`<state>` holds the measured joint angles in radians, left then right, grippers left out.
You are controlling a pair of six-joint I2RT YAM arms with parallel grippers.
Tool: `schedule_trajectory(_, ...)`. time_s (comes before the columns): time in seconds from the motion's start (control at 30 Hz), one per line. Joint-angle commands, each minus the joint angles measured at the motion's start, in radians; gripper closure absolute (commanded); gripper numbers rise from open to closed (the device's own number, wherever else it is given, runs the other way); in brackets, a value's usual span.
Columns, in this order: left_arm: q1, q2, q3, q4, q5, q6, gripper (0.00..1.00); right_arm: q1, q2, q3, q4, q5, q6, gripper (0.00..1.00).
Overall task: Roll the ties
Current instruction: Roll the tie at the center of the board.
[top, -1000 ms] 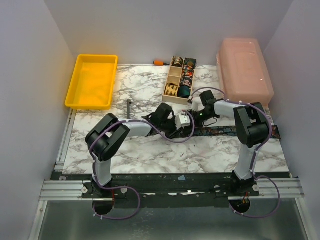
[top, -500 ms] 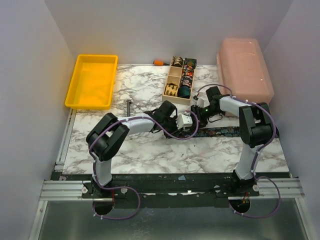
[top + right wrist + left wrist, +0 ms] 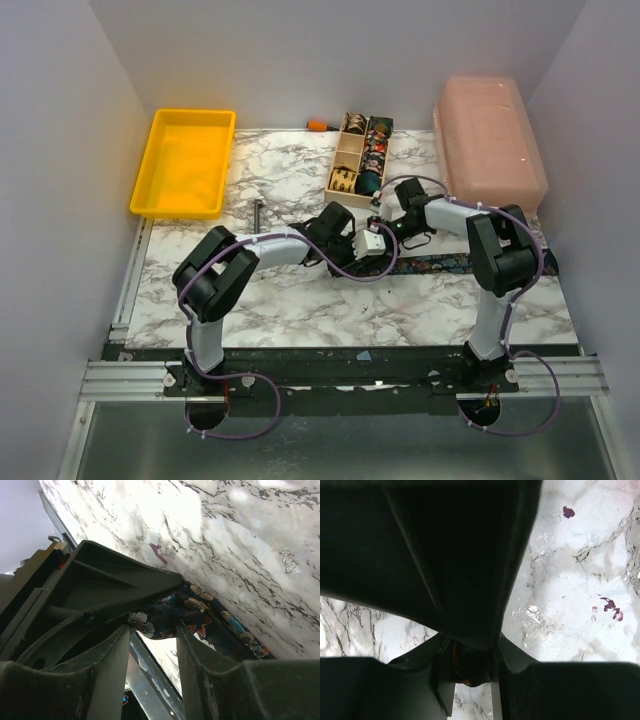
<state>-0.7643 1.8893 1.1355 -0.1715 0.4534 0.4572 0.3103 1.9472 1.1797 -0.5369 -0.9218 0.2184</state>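
A dark floral tie (image 3: 470, 263) lies as a long strip along the marble table (image 3: 300, 300), running right from the two grippers. Its left end is bunched between the fingers of my left gripper (image 3: 355, 243), which shows in the left wrist view (image 3: 470, 655) shut on dark fabric (image 3: 467, 669). My right gripper (image 3: 385, 227) sits just right of it, its jaws apart. In the right wrist view the right gripper (image 3: 152, 627) stands open, the floral tie (image 3: 170, 614) at its fingertips and not pinched. Several rolled ties (image 3: 370, 183) sit in the wooden box (image 3: 345, 158).
A yellow tray (image 3: 185, 160) stands at the back left and a pink lidded container (image 3: 490, 140) at the back right. A dark T-shaped tool (image 3: 258, 215) lies left of the grippers. An orange-handled item (image 3: 317, 125) lies just left of the box's back end.
My right gripper has opened and let go of the tie, shifting slightly back and left. My left gripper moved a little right and keeps its hold.
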Motion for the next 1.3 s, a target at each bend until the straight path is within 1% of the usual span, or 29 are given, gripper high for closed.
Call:
schedule_trajectory(0.0, -0.009, 0.044, -0.023, -0.079, -0.048, 0.024, 0.9, 0.01, 0.041, -0.011, 0.02, 0.054, -0.01, 0.66)
schedule_trajectory(0.03, -0.009, 0.042, -0.026, -0.076, -0.048, 0.025, 0.9, 0.01, 0.045, -0.011, 0.014, 0.074, -0.024, 0.77)
schedule_trajectory(0.1, -0.009, 0.042, -0.031, -0.069, -0.049, 0.026, 0.86, 0.01, 0.048, -0.017, 0.006, 0.102, -0.043, 0.96)
schedule_trajectory(0.13, -0.009, 0.041, -0.033, -0.067, -0.047, 0.026, 0.81, 0.009, 0.05, -0.02, -0.002, 0.123, -0.054, 0.99)
schedule_trajectory(0.2, -0.005, 0.036, -0.043, -0.05, -0.031, 0.022, 0.68, 0.004, 0.05, -0.032, -0.013, 0.165, -0.079, 1.0)
schedule_trajectory(0.27, 0.013, 0.018, -0.074, -0.006, 0.015, 0.013, 0.53, -0.004, 0.052, -0.048, -0.011, 0.198, -0.093, 1.0)
schedule_trajectory(0.33, 0.03, -0.011, -0.114, 0.089, 0.056, -0.011, 0.43, -0.015, 0.065, -0.054, -0.016, 0.223, -0.102, 1.0)
schedule_trajectory(0.43, 0.059, -0.048, -0.199, 0.258, 0.103, -0.074, 0.36, -0.039, 0.083, -0.061, -0.022, 0.248, -0.106, 1.0)
schedule_trajectory(0.57, 0.083, -0.082, -0.317, 0.538, 0.163, -0.159, 0.32, -0.057, 0.086, -0.075, -0.039, 0.271, -0.133, 1.0)
schedule_trajectory(0.63, 0.083, -0.081, -0.372, 0.683, 0.188, -0.176, 0.3, -0.059, 0.088, -0.081, -0.043, 0.29, -0.138, 1.0)
schedule_trajectory(0.7, 0.08, -0.061, -0.391, 0.791, 0.204, -0.198, 0.3, -0.062, 0.094, -0.078, -0.049, 0.307, -0.141, 1.0)
schedule_trajectory(0.77, 0.075, -0.033, -0.384, 0.853, 0.223, -0.207, 0.3, -0.066, 0.097, -0.078, -0.051, 0.315, -0.146, 1.0)
schedule_trajectory(0.9, 0.058, 0.041, -0.349, 0.949, 0.262, -0.208, 0.31, -0.071, 0.114, -0.076, -0.057, 0.318, -0.16, 1.0)
schedule_trajectory(0.97, 0.05, 0.073, -0.335, 0.978, 0.268, -0.206, 0.35, -0.071, 0.124, -0.07, -0.06, 0.32, -0.166, 1.0)
schedule_trajectory(1.1, 0.036, 0.119, -0.318, 0.989, 0.263, -0.174, 0.48, -0.071, 0.135, -0.052, -0.061, 0.302, -0.174, 1.0)
schedule_trajectory(1.17, 0.028, 0.117, -0.317, 0.965, 0.244, -0.153, 0.57, -0.071, 0.135, -0.041, -0.059, 0.277, -0.177, 1.0)
schedule_trajectory(1.23, 0.026, 0.094, -0.299, 0.869, 0.226, -0.139, 0.71, -0.071, 0.129, -0.033, -0.052, 0.239, -0.169, 1.0)
schedule_trajectory(1.27, 0.025, 0.074, -0.282, 0.791, 0.211, -0.138, 0.75, -0.071, 0.123, -0.03, -0.049, 0.218, -0.162, 1.0)
